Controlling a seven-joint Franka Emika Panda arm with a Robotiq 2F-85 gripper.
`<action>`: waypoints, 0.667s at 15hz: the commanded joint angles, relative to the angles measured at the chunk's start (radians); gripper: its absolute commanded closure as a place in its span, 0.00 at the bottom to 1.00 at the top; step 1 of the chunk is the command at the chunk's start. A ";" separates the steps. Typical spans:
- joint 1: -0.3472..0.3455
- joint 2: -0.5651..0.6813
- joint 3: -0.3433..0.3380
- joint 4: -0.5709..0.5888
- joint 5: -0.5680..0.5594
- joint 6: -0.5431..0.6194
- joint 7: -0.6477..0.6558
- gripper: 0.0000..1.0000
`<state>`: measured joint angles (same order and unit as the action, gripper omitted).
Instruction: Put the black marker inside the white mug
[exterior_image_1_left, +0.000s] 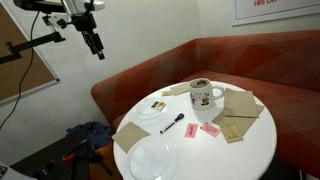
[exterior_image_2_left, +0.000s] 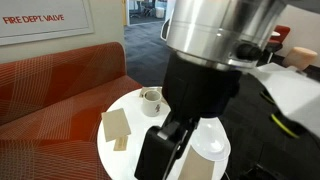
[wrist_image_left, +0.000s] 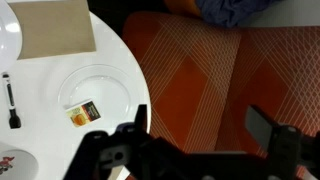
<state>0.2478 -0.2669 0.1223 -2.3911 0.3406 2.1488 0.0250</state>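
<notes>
The black marker (exterior_image_1_left: 172, 124) lies flat on the round white table (exterior_image_1_left: 245, 150), in front of the white mug (exterior_image_1_left: 204, 95) with a red print. The mug stands upright towards the table's back. In the wrist view the marker (wrist_image_left: 10, 100) lies at the far left, and a sliver of the mug (wrist_image_left: 12, 165) shows at the bottom left. My gripper (exterior_image_1_left: 98, 50) is high up and over the edge of the table, beside the red couch. Its fingers (wrist_image_left: 200, 125) are wide apart and empty. In an exterior view the arm hides part of the table, but the mug (exterior_image_2_left: 151, 100) shows.
Two white plates (exterior_image_1_left: 152, 110) (exterior_image_1_left: 153, 157) sit on the table; one holds a small packet (wrist_image_left: 84, 110). Brown napkins (exterior_image_1_left: 242, 102) (exterior_image_1_left: 128, 136) and pink packets (exterior_image_1_left: 210, 130) lie around the mug. A red couch (exterior_image_1_left: 250, 60) curves behind the table.
</notes>
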 joint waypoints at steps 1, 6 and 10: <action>-0.016 0.000 0.015 0.002 0.004 -0.003 -0.003 0.00; -0.016 0.000 0.015 0.002 0.004 -0.003 -0.003 0.00; -0.030 -0.012 0.006 0.011 0.009 0.003 0.008 0.00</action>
<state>0.2406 -0.2672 0.1230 -2.3900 0.3405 2.1490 0.0254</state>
